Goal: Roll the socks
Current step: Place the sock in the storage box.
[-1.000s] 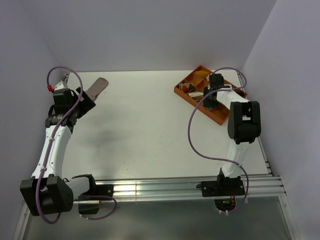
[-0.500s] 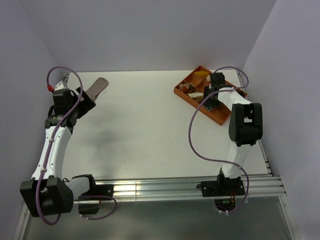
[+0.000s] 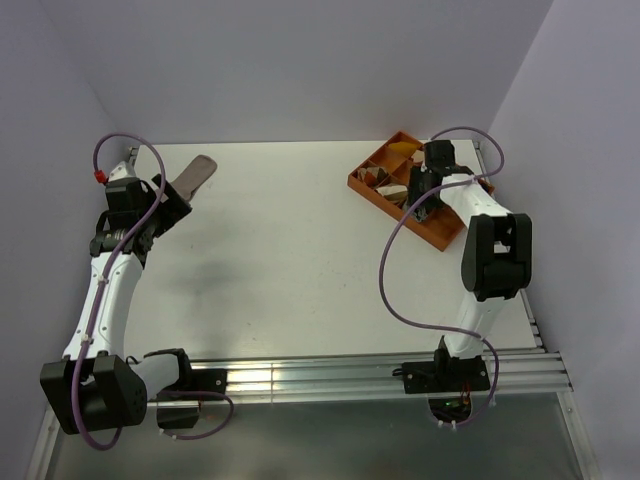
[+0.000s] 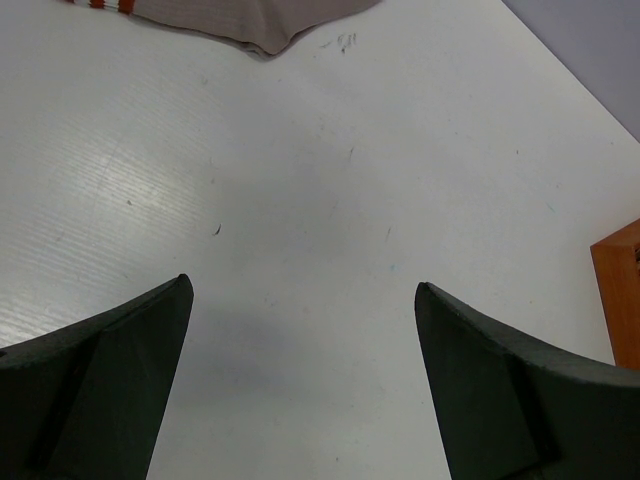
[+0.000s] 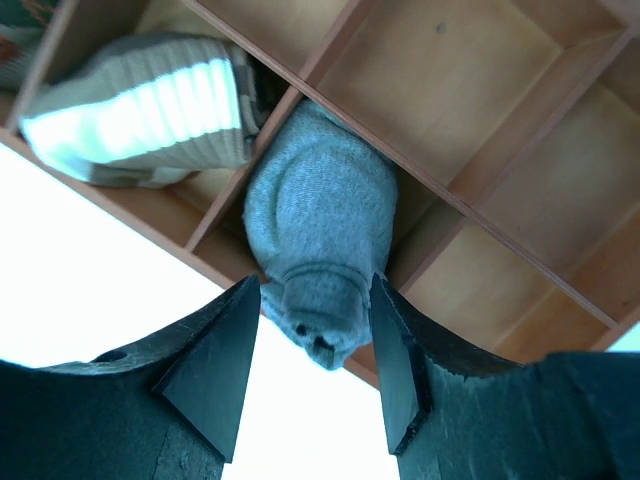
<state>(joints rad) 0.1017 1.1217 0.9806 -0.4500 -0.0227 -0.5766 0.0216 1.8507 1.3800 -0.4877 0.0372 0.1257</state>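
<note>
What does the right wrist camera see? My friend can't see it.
A grey rolled sock lies in an orange divided tray, its end between the two dark fingers of the right end effector. A cream-and-tan striped cloth bundle sits in the next compartment.

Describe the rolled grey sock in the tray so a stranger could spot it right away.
An orange divided tray sits at the table's far right. In a compartment along its edge lies the grey sock, rolled into a rounded bundle. It is plain grey; beside it is a ribbed cream bundle with a white band.
</note>
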